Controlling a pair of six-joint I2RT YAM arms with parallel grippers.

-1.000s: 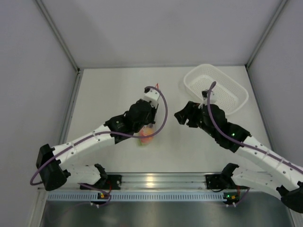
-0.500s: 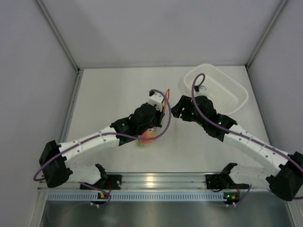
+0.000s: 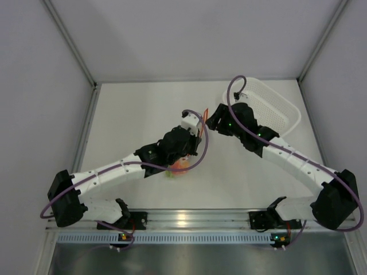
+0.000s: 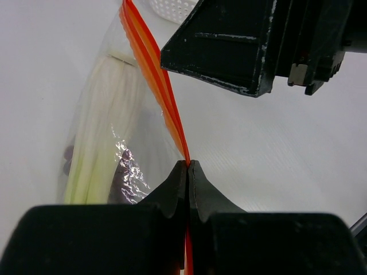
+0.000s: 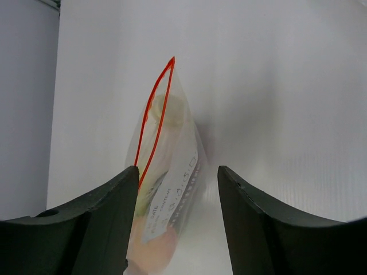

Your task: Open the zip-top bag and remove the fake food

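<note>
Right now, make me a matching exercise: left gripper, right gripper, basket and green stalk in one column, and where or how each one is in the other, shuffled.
1 left gripper
2 right gripper
3 white basket
4 green stalk

A inside the zip-top bag
B open, facing the bag
C far right corner of the table
D shut on the orange zipper strip

Pairs: 1-D, 2-B, 3-C, 4-A

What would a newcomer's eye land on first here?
The clear crinkly zip-top bag with its orange-red zipper strip is held upright mid-table, pinched at the strip by the shut left gripper. The open right gripper faces it from the right; a white perforated plastic basket sits far right.
</note>
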